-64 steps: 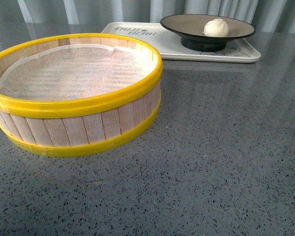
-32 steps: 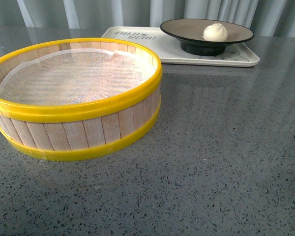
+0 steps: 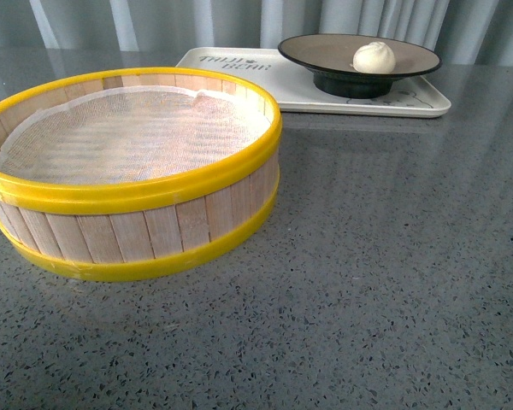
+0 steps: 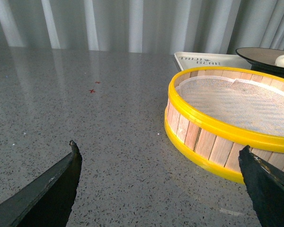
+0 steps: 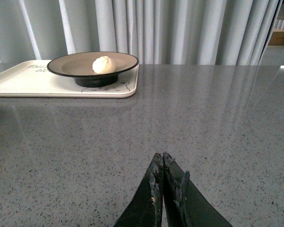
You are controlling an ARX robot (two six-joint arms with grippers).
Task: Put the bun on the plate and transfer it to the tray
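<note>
While the bun (image 3: pixel 374 57) is seen resting inside the plate (image 3: pixel 325 53), the plate is found seated on the tray (image 3: pixel 299 85) at the far side of the grey table (image 3: pixel 385 256). The yellow-rimmed steamer basket (image 3: pixel 132 171) is placed nearer, just in front of the tray, lined with white cloth. The left gripper (image 4: pixel 161 182) is held wide apart over bare table beside the basket; the right gripper (image 5: pixel 163 163) is pressed together, holding nothing, well apart from the tray.
</note>
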